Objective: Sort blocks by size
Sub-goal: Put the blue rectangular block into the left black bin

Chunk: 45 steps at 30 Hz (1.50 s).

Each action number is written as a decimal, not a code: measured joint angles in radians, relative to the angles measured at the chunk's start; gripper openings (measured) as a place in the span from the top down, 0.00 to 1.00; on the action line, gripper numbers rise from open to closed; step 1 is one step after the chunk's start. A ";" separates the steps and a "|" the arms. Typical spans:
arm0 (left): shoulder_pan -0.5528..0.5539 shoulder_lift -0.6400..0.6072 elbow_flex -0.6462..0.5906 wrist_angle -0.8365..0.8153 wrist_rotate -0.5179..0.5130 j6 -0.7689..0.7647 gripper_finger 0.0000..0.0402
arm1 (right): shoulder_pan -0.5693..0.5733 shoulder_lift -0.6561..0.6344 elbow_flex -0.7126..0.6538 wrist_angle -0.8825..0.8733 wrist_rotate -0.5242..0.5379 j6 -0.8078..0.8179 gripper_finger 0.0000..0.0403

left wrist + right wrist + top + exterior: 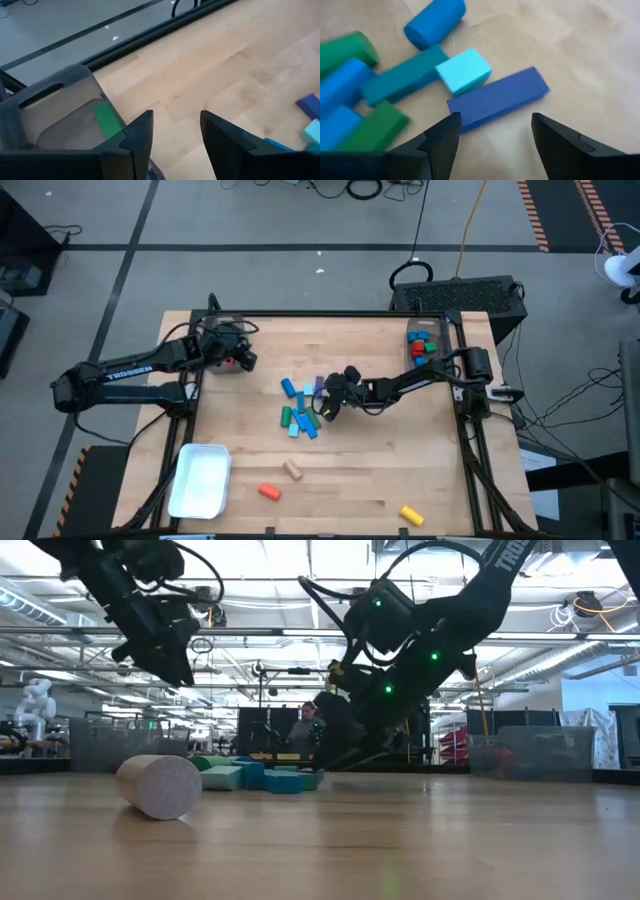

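A pile of blocks [300, 412] lies flat on the table's middle: a dark blue bar [497, 98], a light blue cube [464, 70], a teal bar [402, 75], a blue cylinder [435, 22] and green bars [372, 130]. My right gripper [495, 120] hovers open at the pile's right side [330, 398], slanting down, its fingers just short of the dark blue bar, which lies crosswise beyond their tips. My left gripper [176, 117] is open and holds nothing at the far left [240, 358], beside a clear bin [55, 110] holding a green block [107, 119].
A white tray [200, 480] sits at the near left. An orange block [268, 491], a tan cylinder [292, 470] and a yellow block [411, 515] lie loose near the front edge. A clear bin with coloured blocks [422, 345] stands at the far right.
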 joint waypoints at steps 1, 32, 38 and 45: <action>-0.005 0.012 0.000 0.000 0.000 -0.008 0.59 | -0.002 0.000 0.000 -0.012 0.024 -0.034 0.42; -0.158 0.219 0.002 0.359 0.003 0.054 0.59 | -0.055 -0.168 -0.004 -0.195 -0.149 -0.054 0.42; -0.160 0.219 0.002 0.356 0.003 0.054 0.59 | -0.045 -0.107 -0.004 -0.203 -0.021 0.016 0.42; -0.170 0.241 0.002 0.365 0.003 0.066 0.59 | -0.032 -0.096 -0.004 -0.225 0.089 0.036 0.42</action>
